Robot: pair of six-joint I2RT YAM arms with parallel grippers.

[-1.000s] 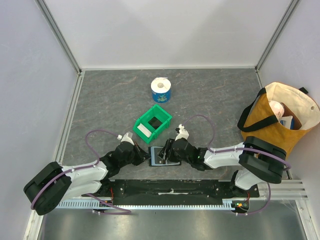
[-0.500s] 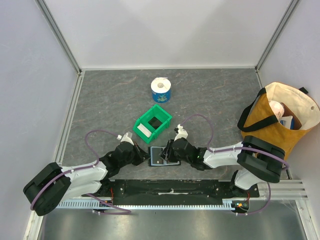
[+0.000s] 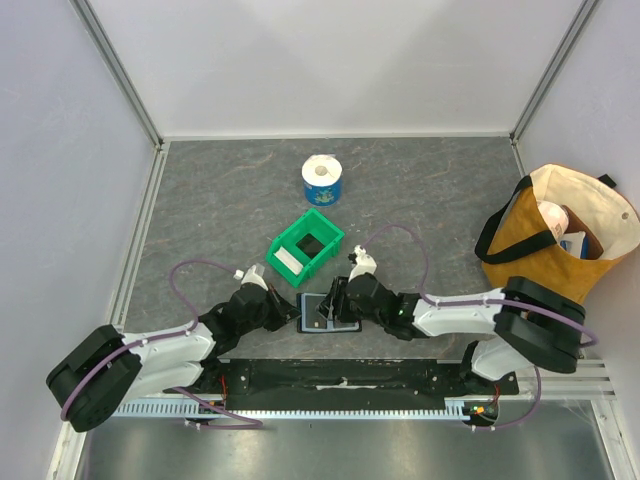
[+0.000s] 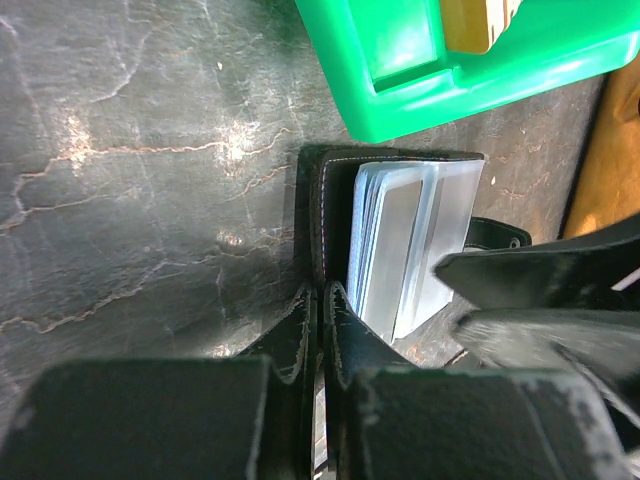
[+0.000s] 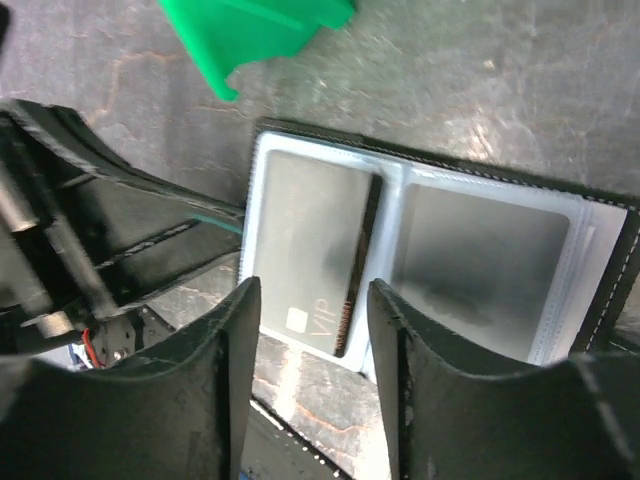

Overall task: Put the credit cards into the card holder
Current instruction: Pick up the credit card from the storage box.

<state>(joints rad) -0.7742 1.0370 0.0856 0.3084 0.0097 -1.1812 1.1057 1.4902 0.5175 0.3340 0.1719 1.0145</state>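
The card holder (image 3: 330,313) lies open on the table near the front edge, black with bluish clear pockets (image 4: 400,240). A grey card marked VIP (image 5: 310,250) sits in its left pocket in the right wrist view; the right pocket (image 5: 480,270) looks empty. My left gripper (image 3: 296,313) is shut on the holder's left cover edge (image 4: 320,300). My right gripper (image 3: 330,303) hovers open just above the pockets, its jaws (image 5: 315,340) on either side of the card's near end, holding nothing.
A green bin (image 3: 305,245) stands just behind the holder, with a white flat item (image 3: 288,260) and a dark item (image 3: 311,245) inside. A blue-and-white roll (image 3: 323,180) stands farther back. A tan tote bag (image 3: 560,240) is at the right.
My right arm has shifted slightly and its gripper has risen a little over the holder. The left gripper and the holder have not moved.
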